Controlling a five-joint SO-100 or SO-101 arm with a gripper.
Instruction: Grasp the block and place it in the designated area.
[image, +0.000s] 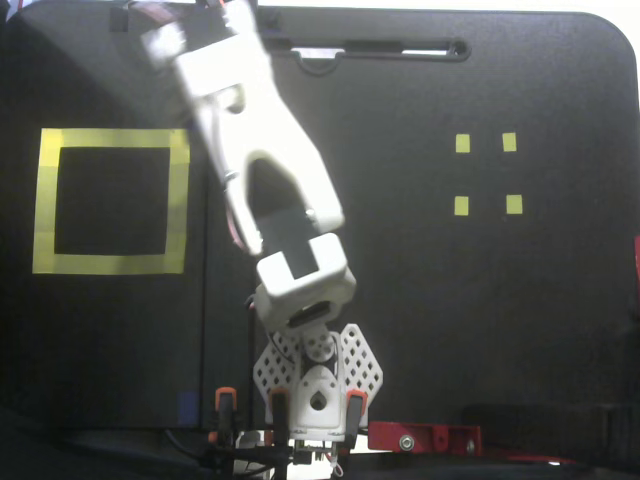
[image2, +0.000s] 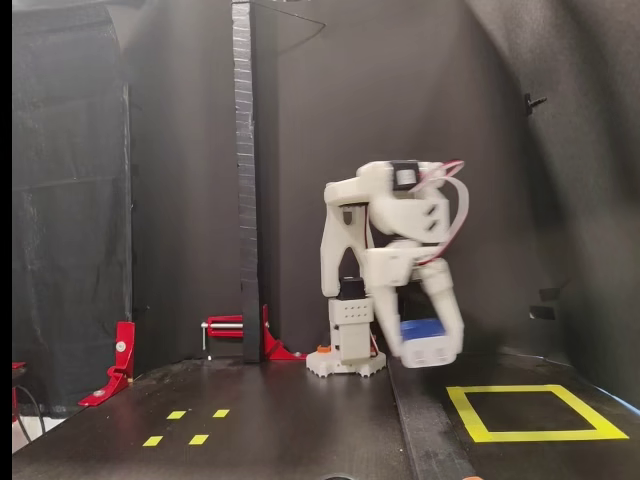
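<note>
Left of the white arm's base (image: 318, 385), in the top-down fixed view, lay the yellow tape square (image: 180, 200), its black middle bare. In the side-on fixed view the four small yellow tape marks (image2: 187, 426) sat left of that base, and the gripper (image2: 428, 340) hung blurred to its right, jaws pinching the dark-blue block (image2: 423, 327) in the air, short of the tape square.

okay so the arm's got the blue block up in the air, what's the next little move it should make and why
Probably carry it sideways toward the yellow tape frame, then lower. In a fixed view the blue block sits in the gripper, lifted off the table and short of the frame's near edge, so it is not yet over the black square.
</note>
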